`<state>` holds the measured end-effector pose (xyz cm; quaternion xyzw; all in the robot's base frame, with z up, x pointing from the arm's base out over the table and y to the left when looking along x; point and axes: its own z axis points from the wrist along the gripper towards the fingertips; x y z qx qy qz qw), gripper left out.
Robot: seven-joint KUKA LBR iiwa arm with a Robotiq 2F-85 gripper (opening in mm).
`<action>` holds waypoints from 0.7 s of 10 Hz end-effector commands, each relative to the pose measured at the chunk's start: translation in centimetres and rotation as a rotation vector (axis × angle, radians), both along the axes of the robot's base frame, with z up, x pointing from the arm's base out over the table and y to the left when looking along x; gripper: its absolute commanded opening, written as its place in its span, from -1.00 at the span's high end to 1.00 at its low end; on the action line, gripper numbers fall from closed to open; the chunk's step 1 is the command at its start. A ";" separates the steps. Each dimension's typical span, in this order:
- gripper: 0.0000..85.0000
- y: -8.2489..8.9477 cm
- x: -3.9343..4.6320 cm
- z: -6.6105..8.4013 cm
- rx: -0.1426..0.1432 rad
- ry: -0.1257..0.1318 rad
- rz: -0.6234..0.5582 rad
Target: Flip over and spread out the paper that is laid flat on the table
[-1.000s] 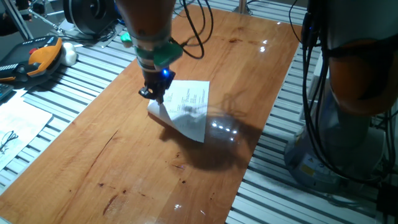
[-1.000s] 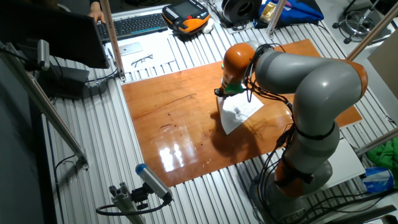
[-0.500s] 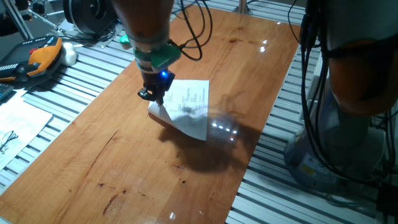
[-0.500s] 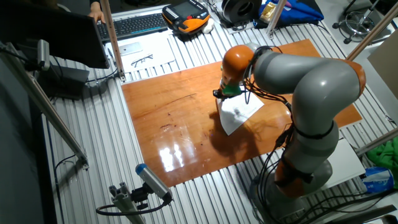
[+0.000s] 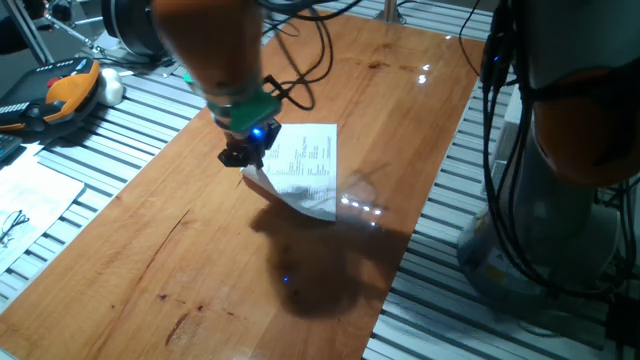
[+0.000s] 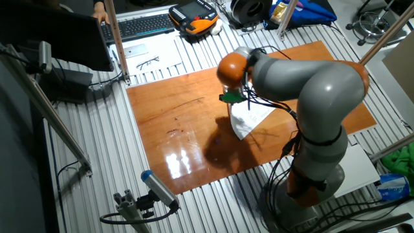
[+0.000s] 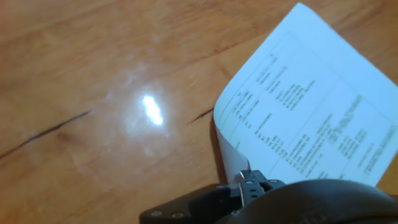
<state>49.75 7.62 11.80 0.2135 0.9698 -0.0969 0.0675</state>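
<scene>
The paper [image 5: 305,166] lies partly on the reddish-brown table [image 5: 180,260], its printed face up and its near-left corner lifted. My gripper [image 5: 243,160] is shut on that lifted corner, pinching it a little above the wood. In the other fixed view the paper [image 6: 249,116] shows white under the orange wrist, with the gripper [image 6: 231,101] at its left edge. In the hand view the paper [image 7: 305,118] curls up from the table [image 7: 93,74] to the fingertips [image 7: 247,182] at the bottom edge, text columns visible.
A white printed sheet with black-framed glasses [image 5: 25,205] lies on the grey slats at the left. An orange-black handset [image 5: 60,92] sits at the back left. A keyboard [image 6: 139,26] lies beyond the board. The arm's base [image 6: 314,175] stands at the board's side.
My gripper has barely moved with the paper's corner in it, and the wrist has tilted. The sheet has peeled a little further off the table.
</scene>
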 end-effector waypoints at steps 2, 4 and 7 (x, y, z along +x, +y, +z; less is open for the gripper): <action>1.00 0.0 0.11 -0.5 0.242 -0.008 -0.025; 1.00 0.8 -0.48 -1.5 0.270 -0.025 -0.022; 1.00 1.0 -0.68 -1.7 0.269 -0.003 0.030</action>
